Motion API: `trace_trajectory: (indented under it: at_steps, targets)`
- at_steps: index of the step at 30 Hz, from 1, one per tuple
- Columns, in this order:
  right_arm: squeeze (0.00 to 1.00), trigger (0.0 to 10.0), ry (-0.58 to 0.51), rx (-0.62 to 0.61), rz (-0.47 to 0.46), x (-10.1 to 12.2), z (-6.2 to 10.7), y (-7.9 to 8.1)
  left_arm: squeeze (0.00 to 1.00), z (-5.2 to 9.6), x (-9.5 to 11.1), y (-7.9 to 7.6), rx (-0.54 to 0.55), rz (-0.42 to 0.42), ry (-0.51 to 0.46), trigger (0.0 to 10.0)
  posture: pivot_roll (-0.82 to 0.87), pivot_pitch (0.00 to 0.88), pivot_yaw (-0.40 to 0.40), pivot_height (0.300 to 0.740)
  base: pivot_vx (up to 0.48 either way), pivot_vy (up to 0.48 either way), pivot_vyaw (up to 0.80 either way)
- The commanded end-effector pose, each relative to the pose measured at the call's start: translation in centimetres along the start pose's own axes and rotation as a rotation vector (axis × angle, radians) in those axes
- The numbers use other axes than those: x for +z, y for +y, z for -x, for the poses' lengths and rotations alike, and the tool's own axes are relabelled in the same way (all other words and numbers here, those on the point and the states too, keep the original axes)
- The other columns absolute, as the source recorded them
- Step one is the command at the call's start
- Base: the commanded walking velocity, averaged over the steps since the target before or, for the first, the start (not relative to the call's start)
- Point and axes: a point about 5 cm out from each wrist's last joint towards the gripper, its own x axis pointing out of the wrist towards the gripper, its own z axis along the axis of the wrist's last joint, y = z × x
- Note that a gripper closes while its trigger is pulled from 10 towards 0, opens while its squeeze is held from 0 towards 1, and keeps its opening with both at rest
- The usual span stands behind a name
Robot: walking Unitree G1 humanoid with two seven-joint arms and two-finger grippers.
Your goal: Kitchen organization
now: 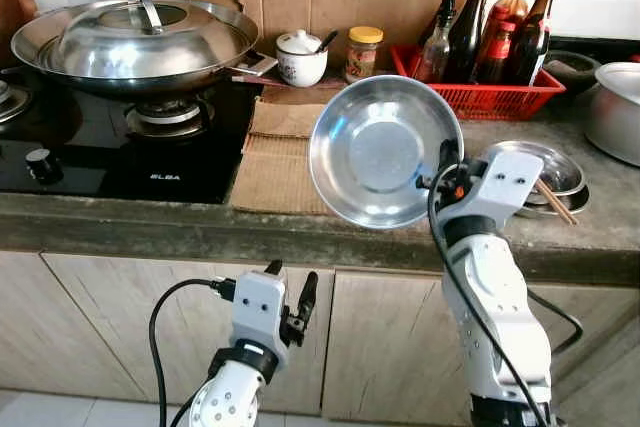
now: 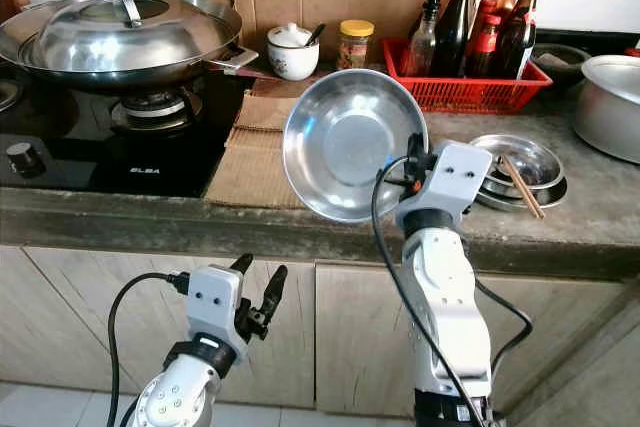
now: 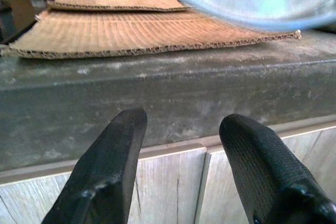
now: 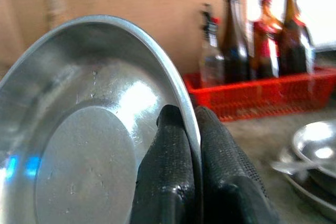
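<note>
A shiny steel bowl (image 1: 380, 152) hangs tilted on edge above the counter's front, its hollow facing me. My right gripper (image 1: 447, 159) is shut on the bowl's rim (image 4: 185, 109), one finger inside and one outside. On the counter to the right lies a stack of steel dishes (image 1: 548, 175) with chopsticks (image 1: 555, 201) across them. My left gripper (image 1: 290, 292) stands open and empty below the counter edge, in front of the cabinet doors (image 3: 173, 182).
A lidded wok (image 1: 135, 42) sits on the black gas hob (image 1: 110, 152) at the left. Cardboard sheets (image 1: 275, 157) lie mid-counter. Behind stand a white pot (image 1: 301, 57), a jar (image 1: 363, 52) and a red basket (image 1: 480, 97) of bottles. A metal pot (image 1: 615, 107) is far right.
</note>
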Motion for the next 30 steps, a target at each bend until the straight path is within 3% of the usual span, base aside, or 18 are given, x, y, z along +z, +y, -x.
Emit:
trace_trajectory:
  at_steps: [1,10,11,12,13,14,30]
  targets:
    - [0.0,0.0,-0.065,0.028,-0.002,1.2,0.2,0.6,0.0,-0.2,0.0,-0.1,-0.003,-0.005,-0.007,10.0,0.03,0.0,-0.04,0.74,0.0,0.0,0.0]
    - [0.0,0.1,-0.048,0.001,0.013,0.7,0.6,0.1,0.0,-0.2,0.1,-0.2,-0.015,-0.008,-0.021,10.0,0.04,0.0,-0.041,0.74,0.0,0.0,0.0]
    - [0.0,3.9,-0.046,-0.002,0.013,0.7,0.5,0.0,0.0,-0.1,0.1,-0.3,-0.015,-0.009,-0.02,10.0,0.04,0.0,-0.041,0.74,0.0,0.0,0.0]
    - [0.0,7.1,-0.041,-0.006,0.013,0.6,0.5,0.0,0.0,-0.1,0.1,-0.3,-0.016,-0.011,-0.018,10.0,0.04,0.0,-0.039,0.74,0.0,0.0,0.0]
    - [0.0,7.1,-0.041,-0.007,0.013,0.6,0.5,0.0,0.0,-0.1,0.1,-0.3,-0.017,-0.011,-0.018,10.0,0.04,0.0,-0.039,0.74,0.0,0.0,0.0]
    - [0.0,10.0,-0.037,-0.008,0.015,0.6,0.5,0.0,0.0,-0.1,0.1,-0.3,-0.019,-0.014,-0.017,10.0,0.04,0.0,-0.043,0.74,0.0,0.0,0.0]
    - [0.0,10.0,-0.006,-0.005,-0.011,0.2,0.6,0.0,0.0,0.0,0.0,-0.5,-0.028,-0.023,-0.012,10.0,0.04,0.0,-0.046,0.74,0.0,0.0,0.0]
